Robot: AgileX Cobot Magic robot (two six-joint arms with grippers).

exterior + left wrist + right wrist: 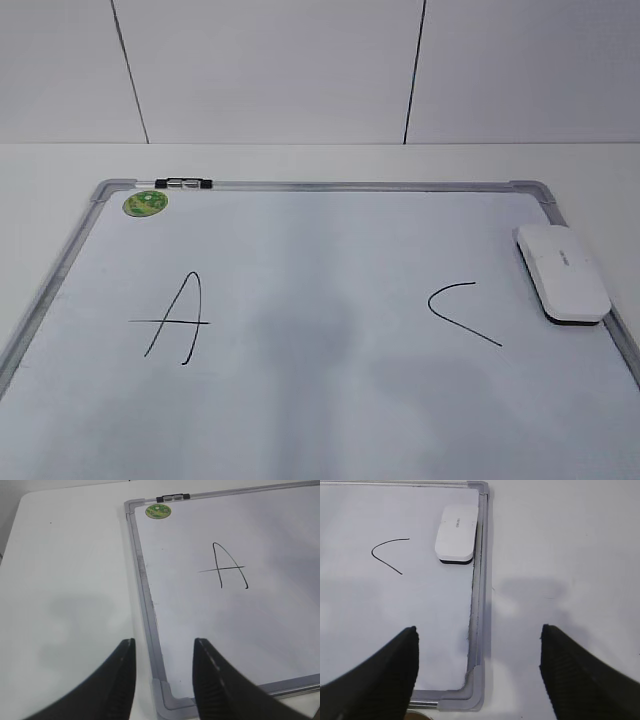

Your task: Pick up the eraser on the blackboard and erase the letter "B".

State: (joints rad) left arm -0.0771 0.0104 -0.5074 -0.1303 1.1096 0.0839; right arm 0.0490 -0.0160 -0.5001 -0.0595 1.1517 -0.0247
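Note:
The blackboard [300, 250] is a white board with a grey frame lying flat on the table. It bears a black "A" [178, 318] on the left and an open-curved "C" [462, 312] on the right. No letter "B" shows between them; that patch is blank. The white eraser [560, 272] lies on the board's right edge, and shows in the right wrist view [456, 532]. My left gripper [164, 647] is open and empty above the board's near left corner. My right gripper [479, 632] is open and empty above the near right corner. Neither gripper shows in the exterior view.
A small black-and-silver marker [184, 183] lies on the top frame beside a round green sticker [146, 203]. White table [65, 580] surrounds the board; a white panelled wall [300, 70] stands behind.

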